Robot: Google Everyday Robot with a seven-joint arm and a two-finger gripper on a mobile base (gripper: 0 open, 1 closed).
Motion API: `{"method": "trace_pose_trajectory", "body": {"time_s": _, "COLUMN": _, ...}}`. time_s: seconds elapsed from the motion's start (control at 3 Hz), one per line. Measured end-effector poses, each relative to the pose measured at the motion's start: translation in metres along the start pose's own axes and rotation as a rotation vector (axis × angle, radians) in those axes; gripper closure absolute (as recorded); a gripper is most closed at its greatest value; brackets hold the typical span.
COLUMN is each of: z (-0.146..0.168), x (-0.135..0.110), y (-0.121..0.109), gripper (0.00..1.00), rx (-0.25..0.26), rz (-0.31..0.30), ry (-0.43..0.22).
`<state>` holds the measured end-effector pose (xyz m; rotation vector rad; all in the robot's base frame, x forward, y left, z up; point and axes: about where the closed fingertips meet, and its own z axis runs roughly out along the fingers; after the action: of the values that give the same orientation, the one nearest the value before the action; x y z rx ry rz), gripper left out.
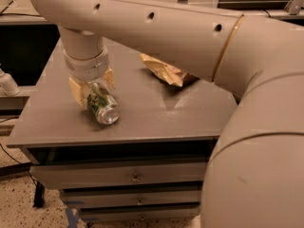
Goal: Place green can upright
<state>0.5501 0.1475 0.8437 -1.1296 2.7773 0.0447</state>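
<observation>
Likely a lab or workshop: grey drawer cabinet (pixel 123 177), speckled floor (pixel 19 205), loose cable (pixel 10 168); the end effector (pixel 93 87) hangs over the tabletop's (pixel 156 122) left side.

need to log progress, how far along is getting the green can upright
Done: the gripper is down over the green can on the table. In hand: securing a grip. Left: the can lies on its side, so tipping it upright and letting go remain.
</observation>
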Motion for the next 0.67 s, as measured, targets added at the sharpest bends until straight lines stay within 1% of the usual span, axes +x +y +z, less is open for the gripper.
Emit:
{"method": "trace_pose_trajectory", "body": {"time_s": 0.33, "z": -0.0005, "x": 0.002, "y": -0.0009, "gripper": 0.64, "rx": 0.015, "rz": 0.012, "ry": -0.002}}
{"method": "trace_pose_trajectory", "body": {"time_s": 0.67, "z": -0.0072, "x": 0.0006, "y": -0.0068, "gripper": 0.87, "rx": 0.016, "rz": 0.035, "ry": -0.029}}
